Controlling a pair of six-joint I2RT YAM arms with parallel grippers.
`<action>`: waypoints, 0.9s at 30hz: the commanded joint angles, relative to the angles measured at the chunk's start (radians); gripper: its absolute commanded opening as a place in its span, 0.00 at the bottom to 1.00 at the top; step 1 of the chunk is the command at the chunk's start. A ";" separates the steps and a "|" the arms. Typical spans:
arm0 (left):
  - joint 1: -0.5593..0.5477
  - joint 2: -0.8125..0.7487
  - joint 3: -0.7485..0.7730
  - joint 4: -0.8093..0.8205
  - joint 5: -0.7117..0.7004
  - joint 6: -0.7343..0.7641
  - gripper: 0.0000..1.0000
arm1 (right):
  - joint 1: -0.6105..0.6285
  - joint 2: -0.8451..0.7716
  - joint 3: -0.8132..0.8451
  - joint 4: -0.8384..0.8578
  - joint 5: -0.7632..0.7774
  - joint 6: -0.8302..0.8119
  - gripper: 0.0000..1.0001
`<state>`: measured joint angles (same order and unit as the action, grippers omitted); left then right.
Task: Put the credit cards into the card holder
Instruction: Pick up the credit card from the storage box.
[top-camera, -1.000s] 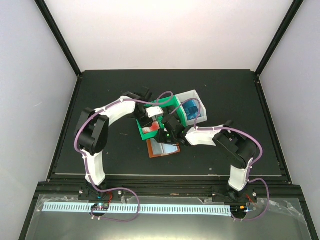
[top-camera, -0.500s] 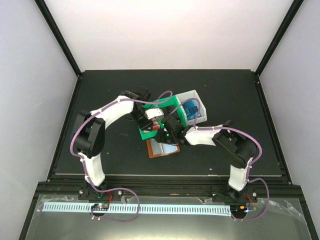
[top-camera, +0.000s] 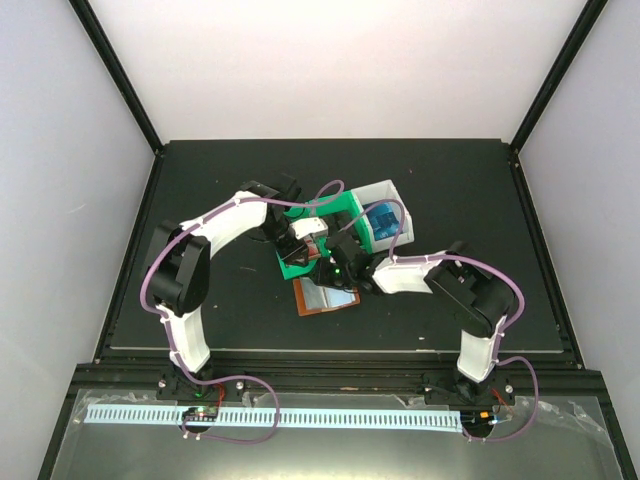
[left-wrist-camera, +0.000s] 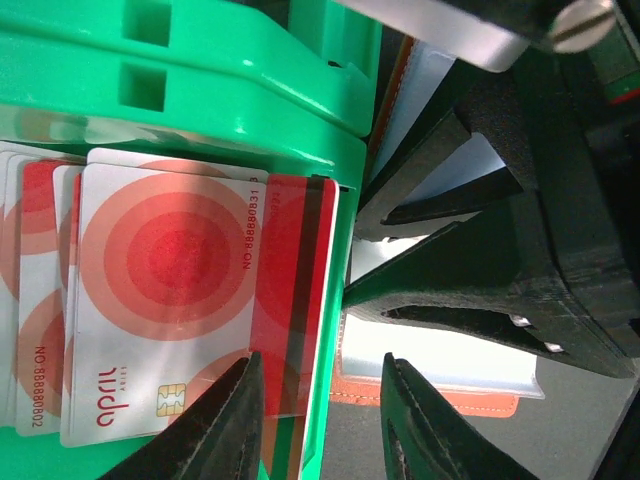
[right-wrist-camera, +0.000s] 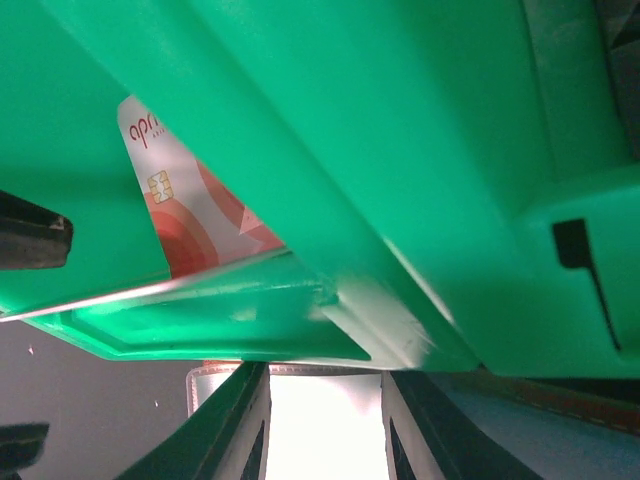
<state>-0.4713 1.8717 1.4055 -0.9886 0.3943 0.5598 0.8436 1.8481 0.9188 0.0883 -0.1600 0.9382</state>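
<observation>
Left gripper (left-wrist-camera: 322, 420): partly open, pinching nothing. One finger over the top card, the other just outside the green bin (left-wrist-camera: 250, 90), with the bin's wall and the card's edge in the gap.

Inside that bin, a fanned stack of credit cards (left-wrist-camera: 170, 270), red circles on white, the one beside the top card with a dark stripe. Reads "NO.8888…" along the top card's long edge, the last digits too small to trust, and "NO.88888002" on a card lower in the fan. Shows a red lower-case logo beside a gold chip (left-wrist-camera: 171, 400), apparently "april"; only "apr" visible from the right wrist.

Right gripper (right-wrist-camera: 325, 420): partway open below the green bin's underside, a bright glare of clear plastic between the fingers. Cannot tell whether gripped or merely touched. From the left wrist, black fingers down on the clear pockets of the card holder (left-wrist-camera: 440, 395).

Card holder spread open on the black table (top-camera: 200, 300), touching the green bin's near side and partly under the right gripper. Just beyond, to the right, a white bin (top-camera: 385, 192) with blue cards (top-camera: 382, 222) inside.

Against a second ago — left wrist further over the green bin, hiding from above the red-and-white card that showed then. Card holder in the same spot; right arm barely shifted.
</observation>
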 joint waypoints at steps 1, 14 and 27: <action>-0.004 0.006 -0.003 0.038 -0.010 -0.015 0.35 | -0.007 -0.006 -0.038 0.002 0.016 0.015 0.34; -0.015 0.030 -0.015 0.076 -0.040 -0.017 0.30 | -0.006 -0.089 -0.116 0.059 0.025 0.012 0.34; -0.030 0.021 -0.008 0.084 -0.040 -0.009 0.16 | -0.022 -0.104 -0.149 0.080 0.019 0.027 0.33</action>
<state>-0.4950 1.8854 1.3823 -0.9070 0.3412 0.5434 0.8330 1.7657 0.7864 0.1692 -0.1596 0.9531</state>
